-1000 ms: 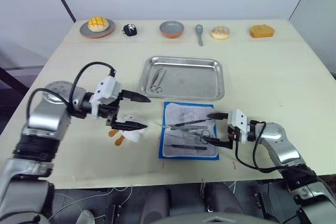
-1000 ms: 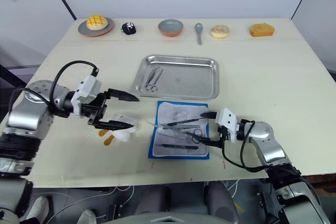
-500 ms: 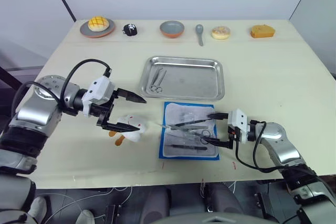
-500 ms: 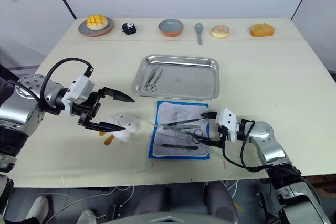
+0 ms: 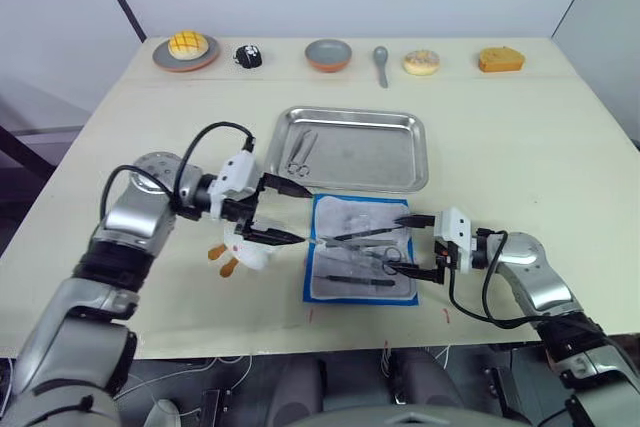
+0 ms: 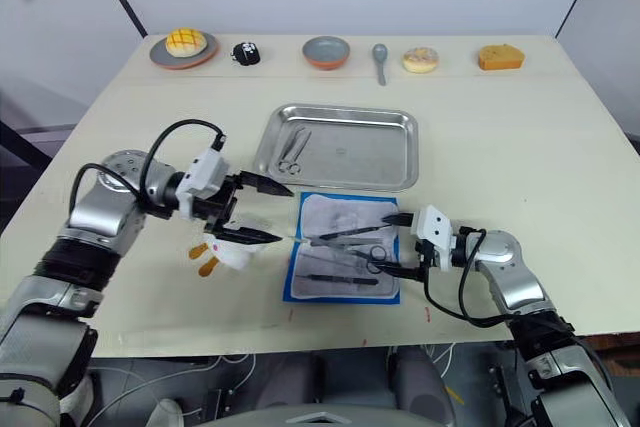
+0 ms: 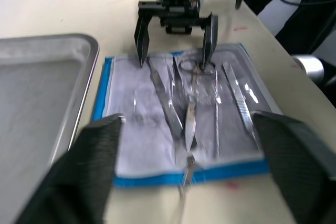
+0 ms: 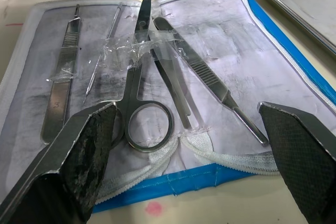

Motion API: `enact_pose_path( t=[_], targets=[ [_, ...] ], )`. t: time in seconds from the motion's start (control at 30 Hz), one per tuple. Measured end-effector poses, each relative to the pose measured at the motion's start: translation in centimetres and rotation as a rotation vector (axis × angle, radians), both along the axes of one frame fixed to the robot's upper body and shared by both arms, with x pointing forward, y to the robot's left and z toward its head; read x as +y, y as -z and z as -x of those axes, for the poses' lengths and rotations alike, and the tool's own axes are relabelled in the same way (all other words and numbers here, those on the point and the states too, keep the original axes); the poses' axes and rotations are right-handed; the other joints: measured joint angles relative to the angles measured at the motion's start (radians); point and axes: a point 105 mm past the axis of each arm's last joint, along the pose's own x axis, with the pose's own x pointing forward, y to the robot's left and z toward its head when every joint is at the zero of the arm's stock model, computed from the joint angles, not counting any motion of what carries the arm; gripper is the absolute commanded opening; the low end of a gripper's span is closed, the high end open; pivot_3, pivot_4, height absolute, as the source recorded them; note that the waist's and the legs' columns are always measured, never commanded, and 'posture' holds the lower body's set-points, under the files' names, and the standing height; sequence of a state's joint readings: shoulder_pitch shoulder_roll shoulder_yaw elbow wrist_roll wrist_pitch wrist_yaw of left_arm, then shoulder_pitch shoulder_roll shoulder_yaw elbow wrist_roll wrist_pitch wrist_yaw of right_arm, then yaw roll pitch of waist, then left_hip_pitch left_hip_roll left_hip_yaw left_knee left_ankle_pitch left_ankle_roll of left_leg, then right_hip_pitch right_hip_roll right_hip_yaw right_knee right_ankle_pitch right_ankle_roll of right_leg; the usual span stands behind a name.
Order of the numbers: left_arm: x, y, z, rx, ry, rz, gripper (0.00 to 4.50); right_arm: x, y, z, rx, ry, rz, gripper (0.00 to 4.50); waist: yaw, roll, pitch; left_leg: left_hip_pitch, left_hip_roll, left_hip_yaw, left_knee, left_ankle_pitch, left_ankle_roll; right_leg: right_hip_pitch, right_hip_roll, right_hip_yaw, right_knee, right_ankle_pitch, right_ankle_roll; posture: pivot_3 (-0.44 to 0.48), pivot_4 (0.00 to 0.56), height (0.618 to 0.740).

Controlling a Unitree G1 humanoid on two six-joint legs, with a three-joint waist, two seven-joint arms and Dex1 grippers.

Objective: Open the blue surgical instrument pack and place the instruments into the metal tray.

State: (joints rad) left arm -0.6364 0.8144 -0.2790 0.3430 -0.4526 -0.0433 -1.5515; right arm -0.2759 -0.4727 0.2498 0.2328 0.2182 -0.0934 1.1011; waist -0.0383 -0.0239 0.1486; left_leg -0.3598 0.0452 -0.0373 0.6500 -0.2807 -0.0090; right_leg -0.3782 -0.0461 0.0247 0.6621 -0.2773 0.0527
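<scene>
We see the blue surgical instrument pack (image 5: 361, 261) open, one pair of scissors (image 5: 298, 154) in the metal tray (image 5: 400, 173), most instruments (image 8: 157, 72) left; both claws, left claw (image 5: 291, 214) and right claw (image 5: 404, 245), wide, empty

The tray (image 5: 350, 150) sits mid-table with two instruments (image 5: 298, 154) in its left end. Just in front of it lies the pack (image 5: 361, 249), opened flat, with more instruments on it. A white plush toy lies left of the pack. A plate, a bowl (image 5: 327, 54) and a spoon (image 5: 380, 64) line the far edge.
</scene>
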Motion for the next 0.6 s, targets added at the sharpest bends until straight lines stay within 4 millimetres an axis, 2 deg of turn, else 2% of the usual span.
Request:
enact_pose_path(
  t=[0.03,0.2,0.6],
  targets=[
    [-0.4,0.4,-0.6,-0.006,-0.011,-0.010,1.90,0.0,0.0,0.0,0.000,0.001,0.001,4.50,0.001,0.000,0.000,0.000,0.000,0.000,0.000,0.000,0.000,0.000,0.000,0.000,0.000,0.000,0.000,0.000,0.150,0.732],
    [-1.7,1.0,-1.8,-0.038,-0.023,-0.023,1.90,0.0,0.0,0.0,0.000,0.000,0.000,4.50,0.000,0.000,0.000,0.000,0.000,0.000,0.000,0.000,0.000,0.000,0.000,0.000,0.000,0.000,0.000,0.000,0.150,0.732],
    [-2.6,2.4,-2.1,-0.027,-0.003,-0.056,1.90,0.0,-0.2,-0.2,-0.004,-0.030,0.022,4.50,0.001,0.001,0.001,-0.001,-0.001,0.000,0.001,0.000,0.000,0.000,0.000,0.000,0.000,0.000,0.000,0.000,0.150,0.732]
  ],
)
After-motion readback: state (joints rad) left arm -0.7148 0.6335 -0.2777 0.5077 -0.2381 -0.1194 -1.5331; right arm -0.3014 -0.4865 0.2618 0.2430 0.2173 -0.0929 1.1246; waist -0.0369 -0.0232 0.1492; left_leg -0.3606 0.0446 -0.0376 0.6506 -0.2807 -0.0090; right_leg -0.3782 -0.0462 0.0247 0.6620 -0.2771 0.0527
